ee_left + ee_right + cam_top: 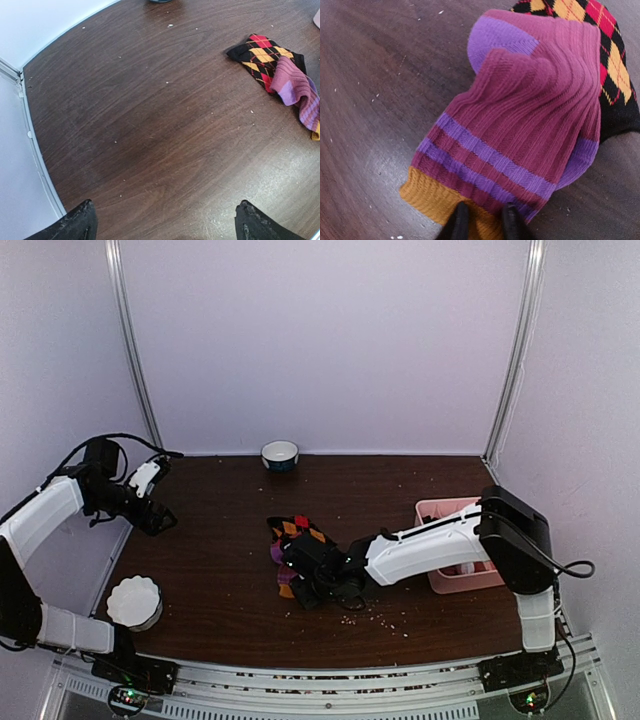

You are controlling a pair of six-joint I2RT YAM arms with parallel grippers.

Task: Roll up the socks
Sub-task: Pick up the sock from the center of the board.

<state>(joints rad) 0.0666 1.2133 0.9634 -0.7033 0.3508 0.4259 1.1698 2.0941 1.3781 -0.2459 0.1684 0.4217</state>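
Just off the argyle sock (612, 65), the right tool (484, 214) pinches the orange end of the striped sock (520, 125), seemingly to start rolling; the left tool (165, 210) hangs wide.

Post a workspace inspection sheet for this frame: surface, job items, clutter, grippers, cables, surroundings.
Surface: dark wood-grain table, pale crumbs scattered.
Job's things: purple striped sock lies partly over black argyle sock, mid-table, not rolled.
Clutter: white fluted bowl near left; blue-and-white bowl at far edge; pink bin on the right, partly behind the right arm.
Grippers: left gripper open over bare table, apart from the socks; right gripper pinches the purple sock's orange end.
Cables: black cable at left wrist; black cable loop by right arm.
Surroundings: white enclosure walls, metal corner posts.
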